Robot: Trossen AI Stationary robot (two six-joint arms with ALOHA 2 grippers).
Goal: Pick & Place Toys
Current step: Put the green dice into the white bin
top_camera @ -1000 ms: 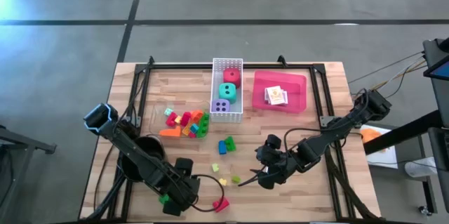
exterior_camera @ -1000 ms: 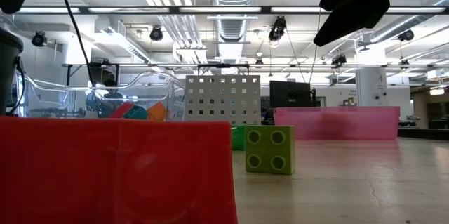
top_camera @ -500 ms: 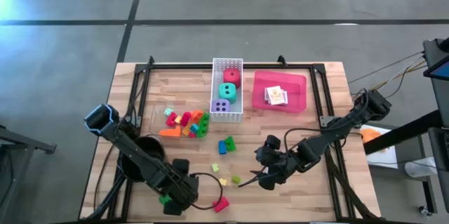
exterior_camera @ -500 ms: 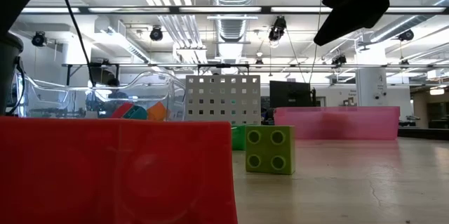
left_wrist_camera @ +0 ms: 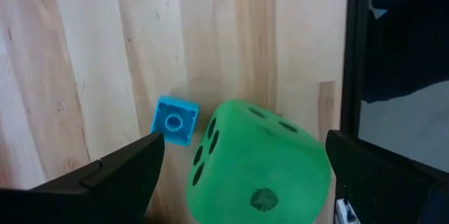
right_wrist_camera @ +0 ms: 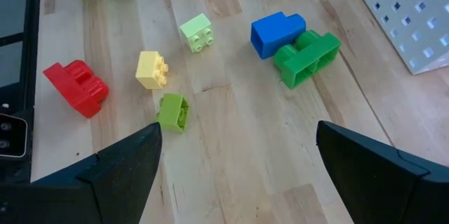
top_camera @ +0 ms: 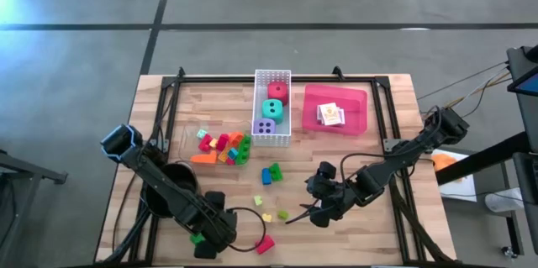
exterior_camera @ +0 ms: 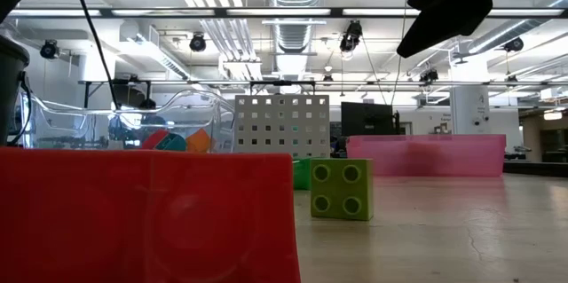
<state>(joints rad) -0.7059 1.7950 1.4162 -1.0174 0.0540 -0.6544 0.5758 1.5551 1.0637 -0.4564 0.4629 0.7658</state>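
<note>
Green die [left_wrist_camera: 256, 159] resting on the wooden counter [left_wrist_camera: 91, 62] between the spread fingers of the left pincer [left_wrist_camera: 245, 171], ungripped, small blue brick [left_wrist_camera: 174, 120] just beside it, near the counter's front edge. Right pincer [right_wrist_camera: 235, 164] spread wide too, hovering empty over scattered bricks: red [right_wrist_camera: 76, 87], yellow [right_wrist_camera: 151, 69], lime [right_wrist_camera: 196, 31], green [right_wrist_camera: 306, 56], blue [right_wrist_camera: 278, 33]. Purple [top_camera: 265, 128], teal [top_camera: 273, 110] and red [top_camera: 277, 92] dice sitting in the white basket [top_camera: 257, 78].
</note>
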